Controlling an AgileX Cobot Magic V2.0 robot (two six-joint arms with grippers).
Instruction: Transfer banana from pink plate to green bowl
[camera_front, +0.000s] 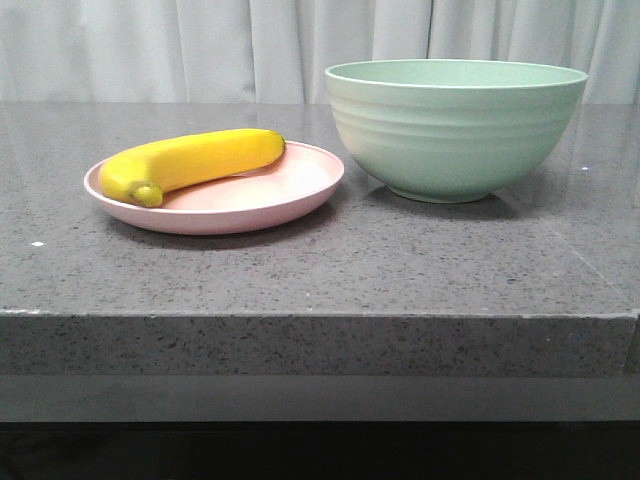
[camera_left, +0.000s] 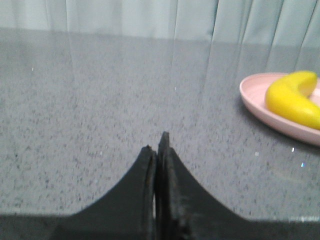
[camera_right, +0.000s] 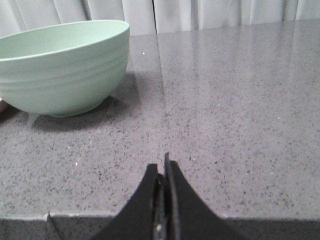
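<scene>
The yellow banana (camera_front: 190, 161) lies on the pink plate (camera_front: 290, 190) at the table's left, stem end toward the front left. The green bowl (camera_front: 455, 125) stands upright to the plate's right, close beside it; I cannot see inside it. In the left wrist view, the left gripper (camera_left: 156, 141) is shut and empty, low over bare table near the front edge, with the banana (camera_left: 290, 97) and the plate (camera_left: 255, 97) off to its side. In the right wrist view, the right gripper (camera_right: 163, 165) is shut and empty near the front edge, with the bowl (camera_right: 62, 67) ahead. Neither gripper shows in the front view.
The grey speckled stone table (camera_front: 400, 270) has a thick front edge (camera_front: 320, 345) close to both grippers. A pale curtain (camera_front: 150, 45) hangs behind the table.
</scene>
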